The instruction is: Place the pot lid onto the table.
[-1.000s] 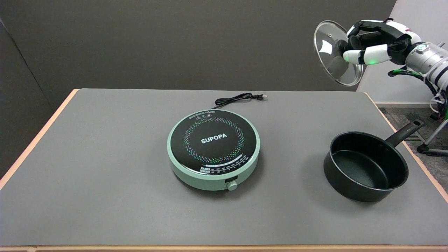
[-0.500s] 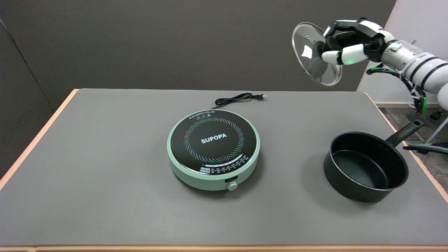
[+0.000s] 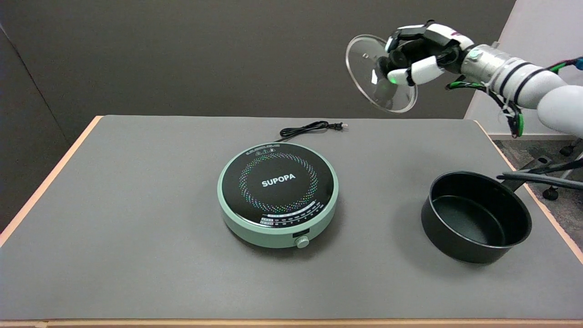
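A round glass pot lid (image 3: 370, 82) with a metal rim hangs tilted on edge in the air above the table's far right part. My right hand (image 3: 416, 54) grips it by its knob, fingers wrapped around the knob, which shows between them. The black pot (image 3: 476, 216) stands uncovered on the grey table (image 3: 136, 205) at the right, its handle pointing to the back right. The lid is well above and behind the pot, to its left.
A mint-green induction cooker (image 3: 278, 193) sits mid-table, its black cord (image 3: 309, 129) coiled behind it. The table's right edge (image 3: 537, 200) runs just past the pot. A dark wall stands behind the table.
My right hand has carried the lid leftward from nearer the table's right edge to above its far right part, and slightly lower. The pot and cooker stayed put.
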Controlling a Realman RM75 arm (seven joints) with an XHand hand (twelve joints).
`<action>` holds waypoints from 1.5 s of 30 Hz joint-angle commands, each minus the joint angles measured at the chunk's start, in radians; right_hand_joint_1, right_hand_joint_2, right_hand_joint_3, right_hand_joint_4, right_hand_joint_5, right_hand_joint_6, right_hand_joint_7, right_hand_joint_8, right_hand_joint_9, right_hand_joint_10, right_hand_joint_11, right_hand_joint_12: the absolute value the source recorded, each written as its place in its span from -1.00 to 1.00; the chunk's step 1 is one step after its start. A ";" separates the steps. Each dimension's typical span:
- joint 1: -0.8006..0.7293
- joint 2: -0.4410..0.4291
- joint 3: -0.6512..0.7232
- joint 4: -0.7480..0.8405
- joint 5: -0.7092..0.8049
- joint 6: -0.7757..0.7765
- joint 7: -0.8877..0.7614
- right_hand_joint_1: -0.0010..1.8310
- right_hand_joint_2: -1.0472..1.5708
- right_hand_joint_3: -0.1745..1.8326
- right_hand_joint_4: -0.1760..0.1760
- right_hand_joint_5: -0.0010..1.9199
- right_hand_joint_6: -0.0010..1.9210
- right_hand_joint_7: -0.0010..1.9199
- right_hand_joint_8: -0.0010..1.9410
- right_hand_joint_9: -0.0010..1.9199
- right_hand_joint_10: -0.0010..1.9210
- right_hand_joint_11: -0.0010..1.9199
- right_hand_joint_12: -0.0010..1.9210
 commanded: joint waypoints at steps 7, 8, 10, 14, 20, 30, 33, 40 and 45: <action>0.543 -0.023 -0.681 0.066 -0.142 -0.248 -0.080 0.49 0.39 0.00 1.00 -0.36 0.54 -0.08 0.47 -0.18 0.93 -0.34 0.66; 0.549 -0.019 -0.695 0.066 -0.142 -0.248 -0.080 0.49 0.39 0.00 1.00 -0.36 0.54 -0.07 0.47 -0.18 0.93 -0.33 0.66; 0.553 -0.016 -0.710 0.066 -0.142 -0.255 -0.080 0.49 0.39 -0.01 1.00 -0.36 0.54 -0.07 0.47 -0.18 0.92 -0.33 0.66; 0.553 -0.012 -0.724 0.068 -0.149 -0.273 -0.080 0.49 0.38 0.00 1.00 -0.36 0.54 -0.07 0.47 -0.18 0.92 -0.33 0.66; 0.553 -0.013 -0.745 0.100 -0.152 -0.273 -0.135 0.49 0.38 0.01 1.00 -0.35 0.54 -0.06 0.46 -0.17 0.91 -0.33 0.65; 0.611 -0.079 -0.857 0.157 -0.155 -0.260 -0.180 0.50 0.38 0.01 1.00 -0.35 0.53 -0.06 0.46 -0.17 0.91 -0.33 0.65; 0.616 -0.110 -0.874 0.181 -0.155 -0.248 -0.182 0.50 0.38 0.01 1.00 -0.35 0.54 -0.06 0.46 -0.17 0.91 -0.33 0.65; 0.621 -0.147 -0.880 0.211 -0.155 -0.234 -0.184 0.50 0.38 0.01 1.00 -0.35 0.53 -0.06 0.45 -0.17 0.91 -0.33 0.64; 0.591 -0.177 -0.877 0.287 -0.156 -0.191 -0.186 0.50 0.38 0.01 1.00 -0.35 0.53 -0.06 0.45 -0.17 0.91 -0.33 0.64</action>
